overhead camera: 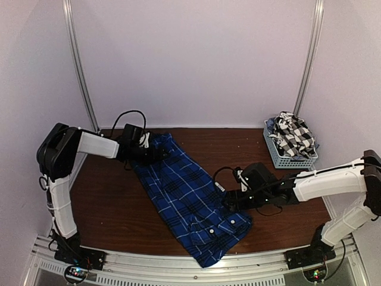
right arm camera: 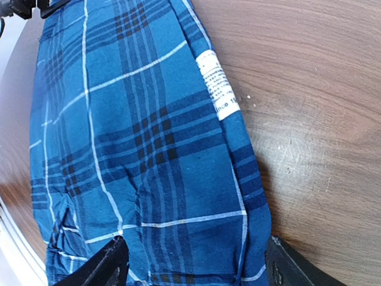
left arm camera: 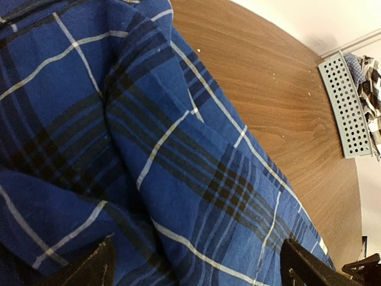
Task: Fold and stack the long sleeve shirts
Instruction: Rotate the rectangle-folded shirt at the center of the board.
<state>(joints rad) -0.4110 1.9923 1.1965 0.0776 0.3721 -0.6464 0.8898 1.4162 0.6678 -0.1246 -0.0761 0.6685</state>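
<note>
plaid shirt [overhead camera: 190,196]: royal blue, black bands, white lines | check shirt [overhead camera: 296,134]: black-and-white | table [overhead camera: 116,208]: brown

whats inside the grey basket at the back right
A crumpled black-and-white check shirt heaped above the rim of the basket, with a bit of blue cloth at its edge. Anything underneath is covered.

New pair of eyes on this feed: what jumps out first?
A royal-blue plaid shirt lies diagonally across the brown table. The left gripper stands open at its far end, the right gripper open at its right edge. A black-and-white check shirt fills the grey basket, far right.
</note>
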